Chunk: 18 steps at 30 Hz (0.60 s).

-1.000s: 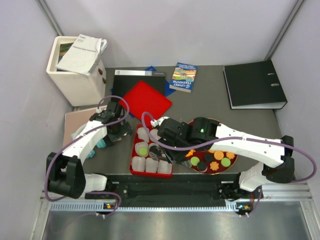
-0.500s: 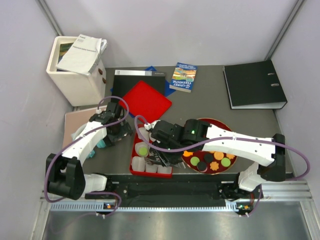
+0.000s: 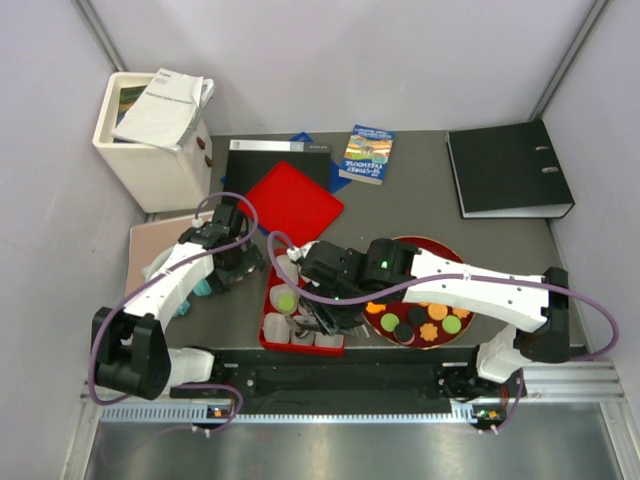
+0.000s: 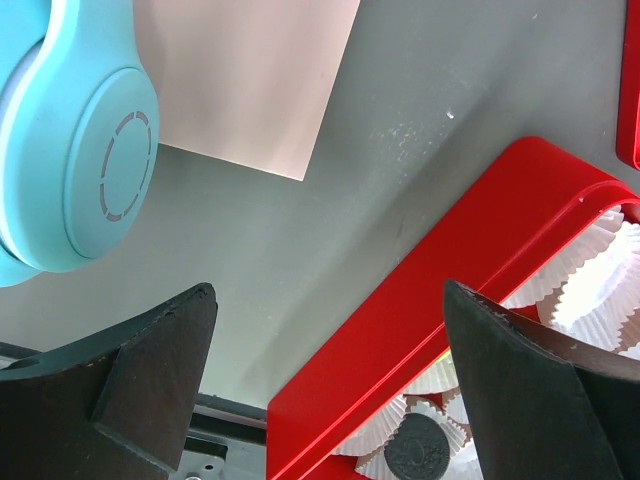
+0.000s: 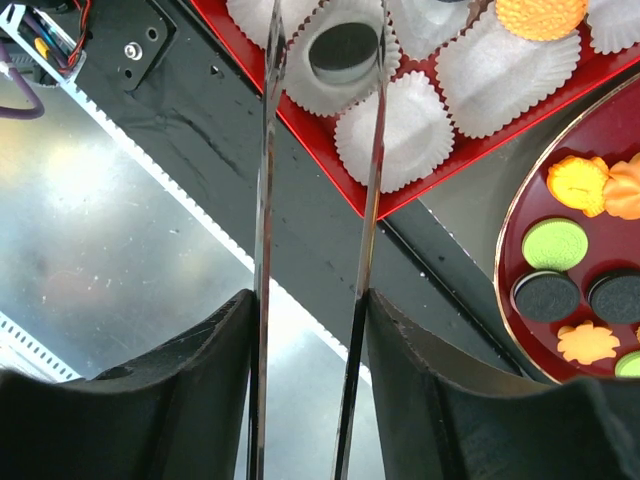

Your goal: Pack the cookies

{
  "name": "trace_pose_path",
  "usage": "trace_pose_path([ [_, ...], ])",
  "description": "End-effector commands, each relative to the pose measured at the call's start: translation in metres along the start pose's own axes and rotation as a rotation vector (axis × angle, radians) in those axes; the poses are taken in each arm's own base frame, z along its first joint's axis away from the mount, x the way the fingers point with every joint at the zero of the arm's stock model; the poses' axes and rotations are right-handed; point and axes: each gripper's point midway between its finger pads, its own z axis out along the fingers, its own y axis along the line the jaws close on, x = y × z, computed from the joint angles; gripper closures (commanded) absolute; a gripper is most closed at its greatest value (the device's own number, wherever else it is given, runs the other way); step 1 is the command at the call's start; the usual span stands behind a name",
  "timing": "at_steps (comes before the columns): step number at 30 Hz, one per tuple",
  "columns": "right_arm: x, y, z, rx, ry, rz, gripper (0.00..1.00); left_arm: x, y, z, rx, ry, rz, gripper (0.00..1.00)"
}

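Observation:
Cookies point(image 3: 430, 325) in green, black and orange lie on a round dark-red plate point(image 3: 452, 252). A red tray point(image 3: 268, 318) of white paper liners stands left of it. My right gripper point(image 3: 325, 305) is shut on metal tongs point(image 5: 375, 150) over the tray's near end. The tong blades stand apart on either side of a black cookie point(image 5: 342, 50) that lies in a liner. An orange cookie point(image 5: 540, 15) and a green one point(image 3: 286, 299) sit in other liners. My left gripper point(image 4: 328, 300) is open and empty above the tray's left wall point(image 4: 420, 300).
Light-blue headphones point(image 4: 80, 150) and a pink sheet point(image 4: 250, 70) lie left of the tray. A red lid point(image 3: 295, 200), a black notebook point(image 3: 275, 152), a small book point(image 3: 366, 154), a black binder point(image 3: 510, 168) and a white box point(image 3: 150, 140) stand further back.
My right arm has shifted slightly left over the tray's near end with the tongs, then held almost still. The left arm has not moved.

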Motion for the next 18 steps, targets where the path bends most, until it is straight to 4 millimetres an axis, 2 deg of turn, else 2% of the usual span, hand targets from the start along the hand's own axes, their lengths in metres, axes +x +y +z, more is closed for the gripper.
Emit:
trace_pose_path([
  [1, -0.002, 0.012, 0.001, -0.039, -0.015, -0.025, 0.52, -0.004, -0.002, -0.003, 0.023, -0.023, 0.000, 0.01],
  [5, -0.003, 0.011, -0.001, -0.033, -0.021, -0.022, 0.51, -0.002, 0.000, -0.002, 0.022, -0.022, 0.000, 0.01],
  [8, -0.010, 0.008, -0.007, -0.012, -0.056, -0.008, 0.51, -0.002, 0.000, -0.002, 0.025, -0.022, 0.000, 0.01],
  [11, -0.021, -0.003, -0.015, 0.051, -0.109, 0.018, 0.52, -0.003, -0.001, -0.003, 0.026, -0.023, 0.000, 0.01],
  [13, -0.025, -0.015, -0.021, 0.091, -0.136, 0.046, 0.54, -0.004, -0.002, -0.003, 0.028, -0.023, -0.001, 0.01],
  [14, -0.025, -0.023, -0.022, 0.113, -0.138, 0.084, 0.58, -0.003, -0.002, -0.003, 0.029, -0.022, -0.002, 0.01],
  [18, -0.032, -0.063, -0.026, 0.175, -0.164, 0.209, 0.67, -0.003, -0.003, -0.001, 0.034, -0.017, 0.000, 0.01],
])
